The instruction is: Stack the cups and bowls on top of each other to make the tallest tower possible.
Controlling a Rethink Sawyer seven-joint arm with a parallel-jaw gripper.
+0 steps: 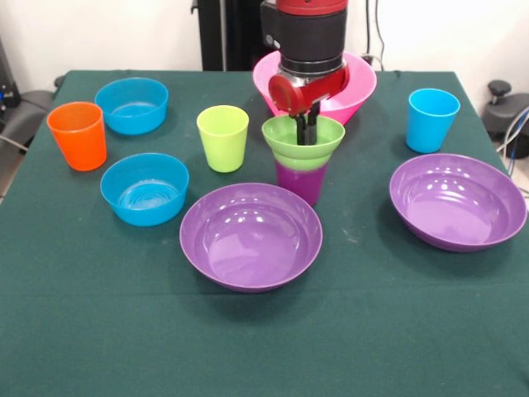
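Green cloth covers the table (264, 347), white wall behind, and the red and black arm drops straight down over the middle. Its gripper (307, 131) is sunk into the small green bowl (303, 141), dark fingers (302, 128) close together inside the bowl; whether they pinch the bowl's wall or merely sit inside it, I cannot tell.

That green bowl sits mouth up on the purple cup (301, 180), which stands upright, long axis vertical, the bowl's rim flaring wider than the cup below it.

Directly behind the arm, the big pink bowl (357, 87) rests mouth up. Just in front of the stack lies a wide purple bowl (250, 236), open side up, nearly touching the cup's base. A second purple bowl (457, 201) sits well off to the right, the light blue cup (432, 120) upright beyond it.

To the left, the lime green cup (222, 138) stands upright near the stack. Farther left, two blue bowls (145, 188) (131, 105) sit mouth up, the orange cup (78, 136) upright beside them.
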